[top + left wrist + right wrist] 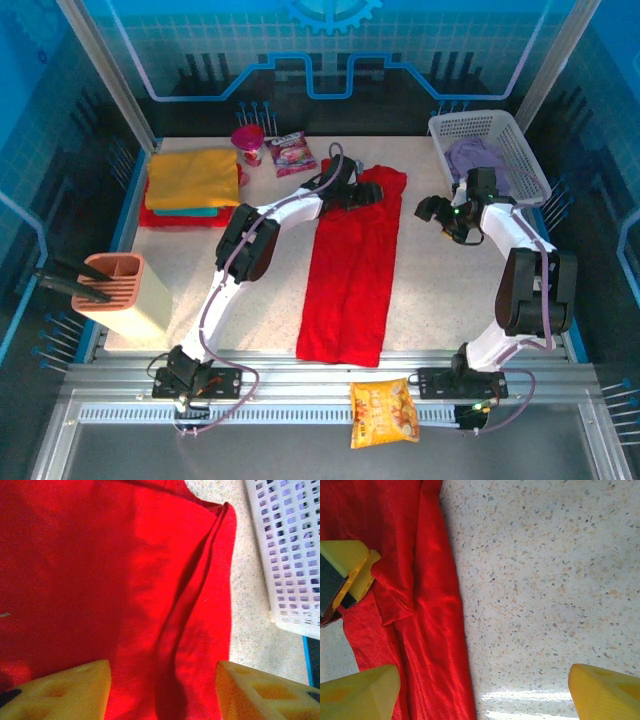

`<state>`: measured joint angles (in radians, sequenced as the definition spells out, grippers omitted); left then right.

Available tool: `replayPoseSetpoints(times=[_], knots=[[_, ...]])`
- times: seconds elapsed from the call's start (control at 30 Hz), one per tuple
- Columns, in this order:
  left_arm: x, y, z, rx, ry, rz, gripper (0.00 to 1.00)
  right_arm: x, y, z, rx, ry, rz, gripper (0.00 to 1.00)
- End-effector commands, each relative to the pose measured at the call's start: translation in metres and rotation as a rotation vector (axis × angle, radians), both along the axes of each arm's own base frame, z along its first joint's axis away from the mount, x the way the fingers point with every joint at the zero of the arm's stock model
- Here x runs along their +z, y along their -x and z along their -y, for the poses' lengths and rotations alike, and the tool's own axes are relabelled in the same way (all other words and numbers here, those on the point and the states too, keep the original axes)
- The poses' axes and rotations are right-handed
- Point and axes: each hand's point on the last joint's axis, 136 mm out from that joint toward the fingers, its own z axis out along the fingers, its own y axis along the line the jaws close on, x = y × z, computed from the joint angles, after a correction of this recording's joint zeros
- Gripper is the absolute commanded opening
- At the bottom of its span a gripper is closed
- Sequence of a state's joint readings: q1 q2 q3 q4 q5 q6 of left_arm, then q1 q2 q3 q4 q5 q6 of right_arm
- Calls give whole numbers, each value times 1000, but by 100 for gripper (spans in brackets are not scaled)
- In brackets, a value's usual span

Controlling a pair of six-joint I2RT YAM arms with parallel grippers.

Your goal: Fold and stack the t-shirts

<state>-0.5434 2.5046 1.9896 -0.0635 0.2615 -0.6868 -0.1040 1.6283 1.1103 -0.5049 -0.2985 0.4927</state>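
Red t-shirt [348, 280]: lies as a long narrow strip down the centre of the bench [440, 300] in the top view.
Left gripper [365, 192]: at the strip's upper end, jaws apart over the cloth, with a raised fold running between them.
Right gripper [432, 210]: right of the strip's upper end, jaws wide apart above bare bench beside the shirt's edge.
Yellow t-shirt [192, 177]: tops a folded stack at upper left.
Lilac t-shirt [472, 155]: inside the white basket [527, 158] at upper right.

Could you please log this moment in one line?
red t-shirt: long folded strip | left gripper: open over its far end | right gripper: open beside it
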Motion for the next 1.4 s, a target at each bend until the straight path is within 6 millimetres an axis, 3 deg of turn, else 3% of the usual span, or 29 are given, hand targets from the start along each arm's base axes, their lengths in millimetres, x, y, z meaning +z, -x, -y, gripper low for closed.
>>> replayPoseSetpoints(times=[0.0,0.37,0.57,0.67,0.8,0.93,1.17,1.27,1.37], knots=[[10,4,22,-31,61,10,56,4,4,1,7,-15,7,88],[10,18,32,-40,23,-1,50,3,5,1,9,-22,4,87],[12,20,41,-42,26,8,32,5,5,1,10,-24,8,87],[16,24,49,-66,-4,25,18,6,6,2,7,-18,11,87],[20,33,61,-117,-49,60,26,8,7,5,-1,-25,14,87],[21,43,71,-175,-117,93,28,7,8,5,-7,-28,16,87],[13,65,76,-267,-204,85,49,7,16,10,-27,-1,-1,88],[15,70,64,-258,-247,54,49,13,23,11,-36,7,2,89],[32,76,43,-228,-243,44,49,17,38,7,-24,8,-17,91]])
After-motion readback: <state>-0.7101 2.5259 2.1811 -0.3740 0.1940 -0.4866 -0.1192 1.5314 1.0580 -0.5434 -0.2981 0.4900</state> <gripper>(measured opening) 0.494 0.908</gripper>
